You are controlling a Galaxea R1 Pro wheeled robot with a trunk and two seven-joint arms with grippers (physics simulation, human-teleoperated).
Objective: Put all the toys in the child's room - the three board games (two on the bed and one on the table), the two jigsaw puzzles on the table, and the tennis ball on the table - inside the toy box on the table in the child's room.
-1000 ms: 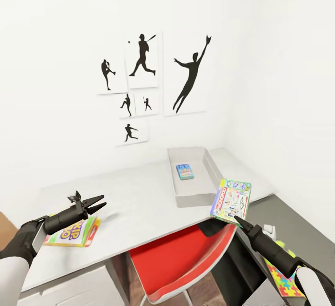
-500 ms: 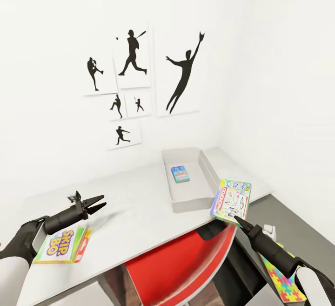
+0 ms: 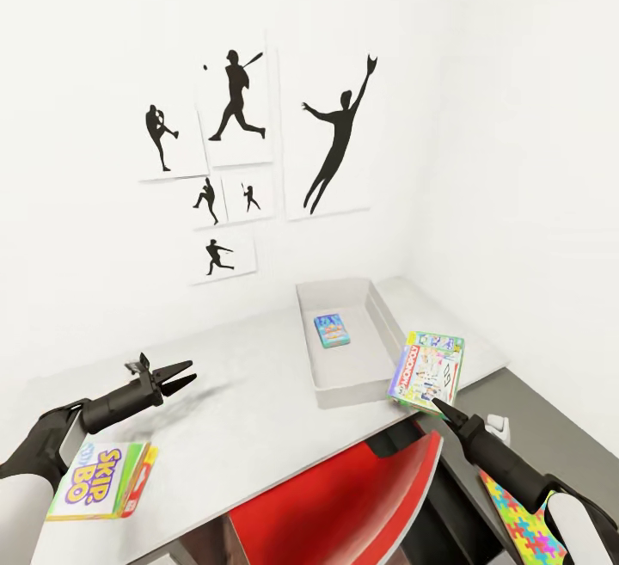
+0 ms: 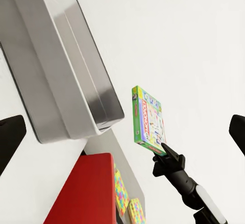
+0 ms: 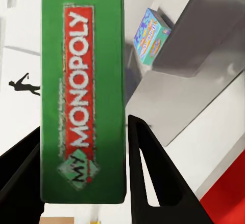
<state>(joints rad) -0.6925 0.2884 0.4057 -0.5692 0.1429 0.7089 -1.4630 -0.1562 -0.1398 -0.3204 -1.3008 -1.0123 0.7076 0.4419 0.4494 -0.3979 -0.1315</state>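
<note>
My right gripper point(image 3: 438, 404) is shut on the lower edge of a green Monopoly board game point(image 3: 427, 370), held upright just off the right front corner of the grey toy box point(image 3: 352, 393). In the right wrist view the black fingers point(image 5: 148, 168) clamp the Monopoly box point(image 5: 81, 91), with the toy box point(image 5: 199, 45) beyond. A small blue board game point(image 3: 332, 330) lies inside the toy box. A Skip-Bo box point(image 3: 101, 479) lies on the table's front left. Above it my left gripper point(image 3: 191, 372) hangs open and holds nothing. A colourful jigsaw puzzle point(image 3: 526, 531) lies low at the right.
The white table point(image 3: 249, 393) stands in a corner, under black baseball silhouettes on the wall point(image 3: 232, 144). A red chair point(image 3: 344, 505) is tucked at the table's front edge. In the left wrist view, two puzzle boxes point(image 4: 121, 191) lie beside the chair point(image 4: 81, 193).
The whole view has shifted: table, toy box and wall pictures slid left, the Skip-Bo box slid down. Both arms keep their pose, the right still holding the Monopoly box.
</note>
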